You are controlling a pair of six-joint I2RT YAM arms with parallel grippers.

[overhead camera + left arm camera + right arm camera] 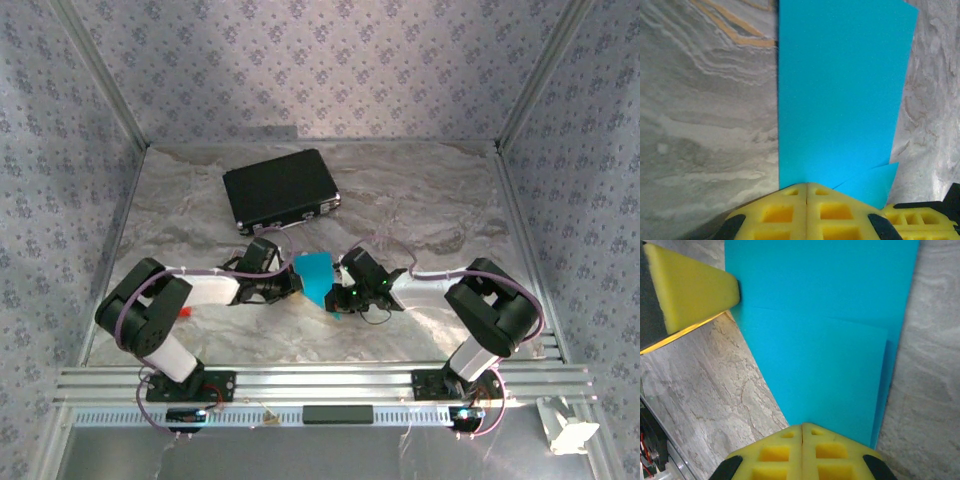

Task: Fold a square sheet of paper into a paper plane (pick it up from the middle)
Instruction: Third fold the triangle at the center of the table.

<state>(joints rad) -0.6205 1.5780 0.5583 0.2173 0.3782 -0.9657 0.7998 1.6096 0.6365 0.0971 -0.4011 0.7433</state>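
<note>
— Just past the arm bases, what is going on?
— Over there the left gripper (806,184) is pinching the paper (840,90). Its yellow fingers are pressing together, and the sheet's edge is coming out from between them.
— And the other arm?
— On the opposite side the right gripper (802,425) is doing the same, with its fingers closing tight on the paper and no gap showing. In the right wrist view a yellow finger (690,287) of the left gripper is touching the sheet's edge at the upper left.
— Where is the paper sitting?
— It is hanging between the two grippers, around the middle of the table (420,210) and toward the near side. Whether it is touching the marbled surface, I cannot tell.
— How is it looking?
— Bright cyan and plain, and it is lying in two layers. A folded flap is overlapping the sheet, with its straight edge running across in the right wrist view. From above it is showing as a small shape narrowing to a point toward the bases.
— Anything beyond it?
— Farther back a black case (280,188) is lying flat, left of centre and well apart from the paper.
</note>
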